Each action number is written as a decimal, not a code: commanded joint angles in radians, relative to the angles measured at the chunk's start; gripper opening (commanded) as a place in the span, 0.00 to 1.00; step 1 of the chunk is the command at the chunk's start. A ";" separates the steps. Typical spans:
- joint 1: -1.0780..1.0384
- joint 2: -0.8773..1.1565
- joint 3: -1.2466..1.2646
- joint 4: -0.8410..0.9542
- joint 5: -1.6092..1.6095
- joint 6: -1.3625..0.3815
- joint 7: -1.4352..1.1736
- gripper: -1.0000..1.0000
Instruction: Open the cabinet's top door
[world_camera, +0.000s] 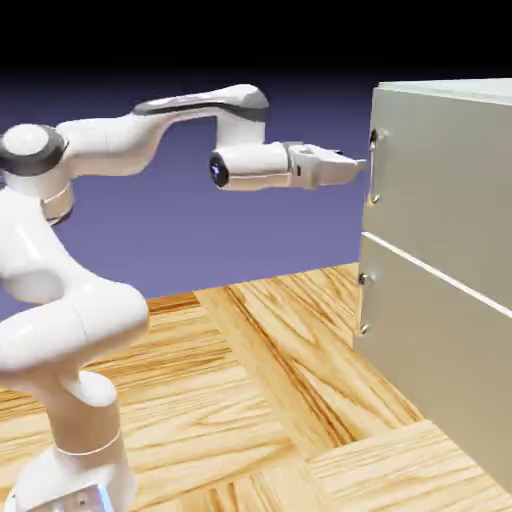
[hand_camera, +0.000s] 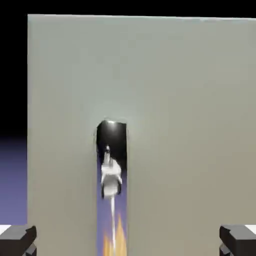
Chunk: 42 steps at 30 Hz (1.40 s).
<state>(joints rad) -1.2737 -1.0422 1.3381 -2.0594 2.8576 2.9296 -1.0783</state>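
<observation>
- Cabinet (world_camera: 440, 250): 1, pale grey-green, boxy.
- Front panels on it: 2, stacked; the top door (world_camera: 372, 160) above, the lower panel (world_camera: 364, 295) below. Both seen at an angle in the exterior view.
- Handles: 2, one per panel; upper handle (world_camera: 375, 168), lower handle (world_camera: 364, 303).
- Robot arm (world_camera: 60, 300): 1, white.
- Gripper (world_camera: 352, 165): 1.
- Fingertips (hand_camera: 17, 239) counted in the hand view: 2, grey, at the bottom corners.
- Wooden table (world_camera: 270, 400): 1.

Wooden table (world_camera: 250, 400), blue-violet backdrop (world_camera: 200, 230)
</observation>
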 joint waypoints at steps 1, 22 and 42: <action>-0.005 -0.002 0.006 0.003 0.012 0.000 -0.008 0.50; 0.250 0.249 -0.167 -0.180 0.040 -0.170 -0.332 0.00; 0.975 0.460 -0.805 -0.391 0.040 -0.190 -0.769 0.00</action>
<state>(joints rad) -0.2988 -0.5821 0.5328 -2.4503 2.8973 2.7395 -1.8469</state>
